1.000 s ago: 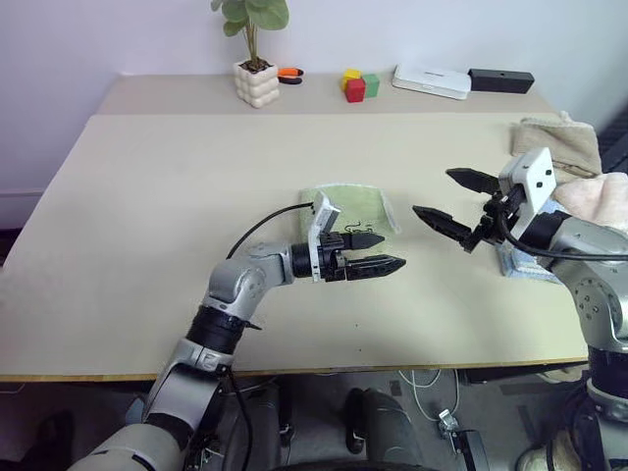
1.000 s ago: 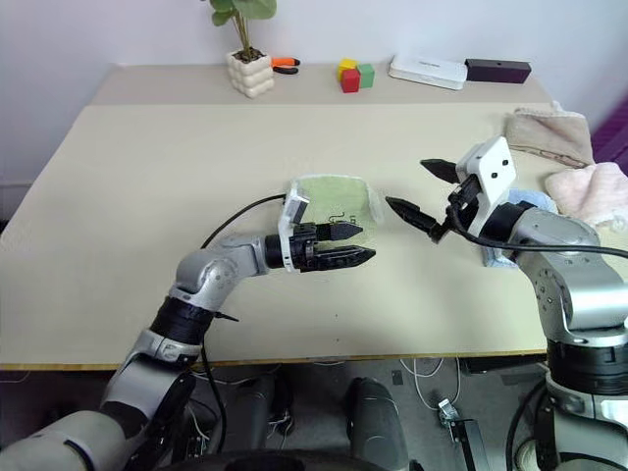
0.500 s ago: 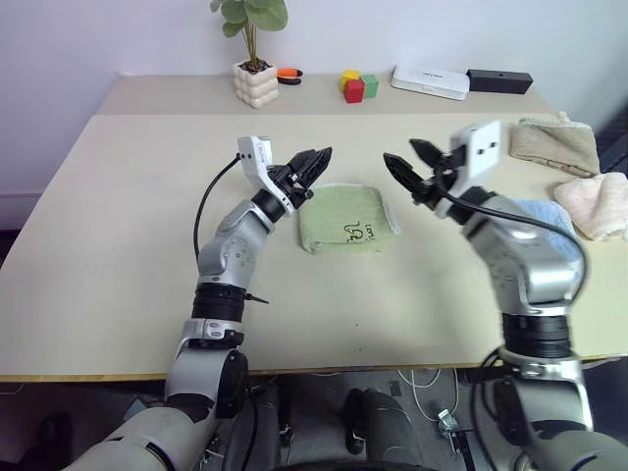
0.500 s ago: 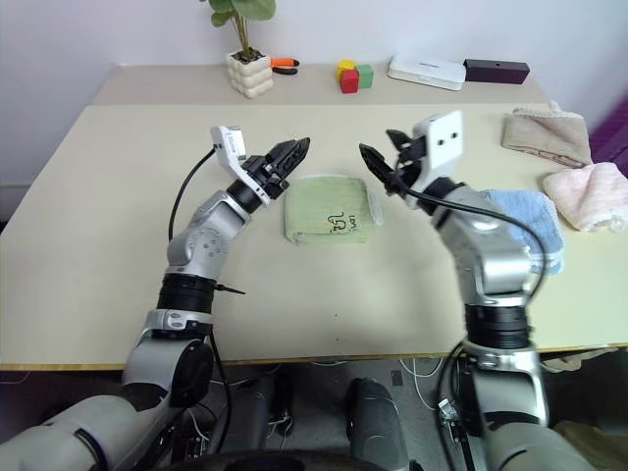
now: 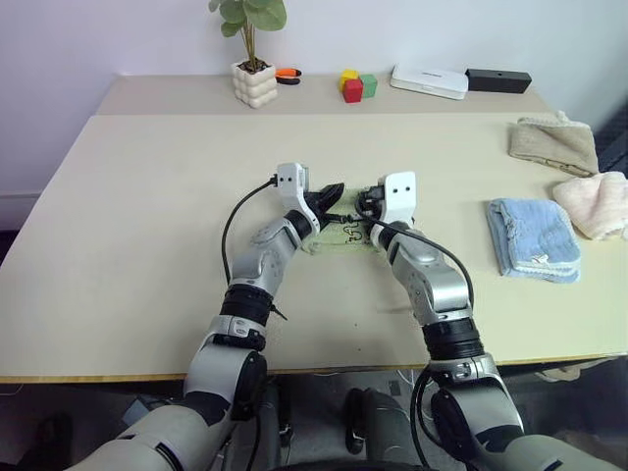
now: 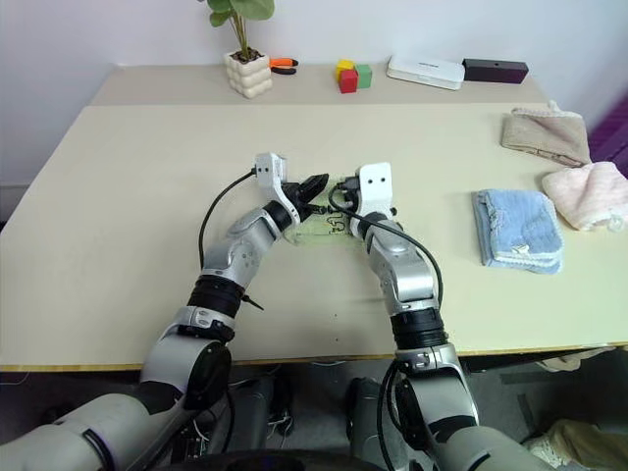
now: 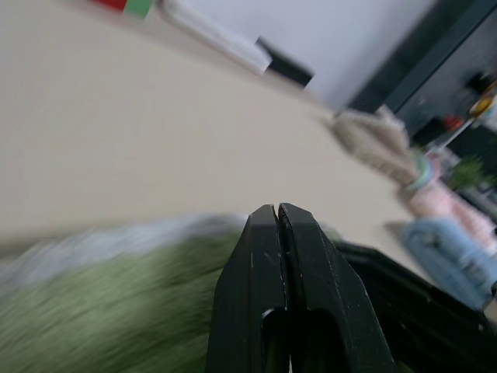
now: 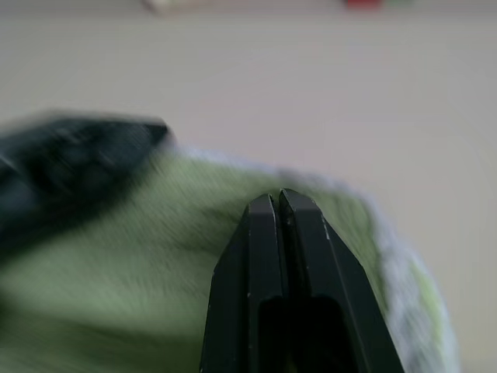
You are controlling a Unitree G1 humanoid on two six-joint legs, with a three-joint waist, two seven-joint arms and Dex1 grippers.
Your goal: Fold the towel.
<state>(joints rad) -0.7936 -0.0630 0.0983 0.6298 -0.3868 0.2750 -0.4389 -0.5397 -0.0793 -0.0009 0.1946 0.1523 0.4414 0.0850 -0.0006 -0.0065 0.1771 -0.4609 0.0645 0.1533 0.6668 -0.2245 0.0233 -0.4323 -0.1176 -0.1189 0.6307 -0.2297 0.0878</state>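
Table [image 5: 147, 196]: I am seeing it carrying everything.
Towel [image 5: 345, 235]: lying folded near the table's middle, under both grippers.
Left gripper [image 5: 334, 193]: jaws pressed together, gripping nothing, over the towel's left side.
Right gripper [image 5: 365, 202]: jaws pressed together, gripping nothing, over the towel's right side.

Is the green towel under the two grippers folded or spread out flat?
Folded. The green towel lies as a small compact pad on the table, far smaller than a spread towel. How many layers it has, I cannot tell.
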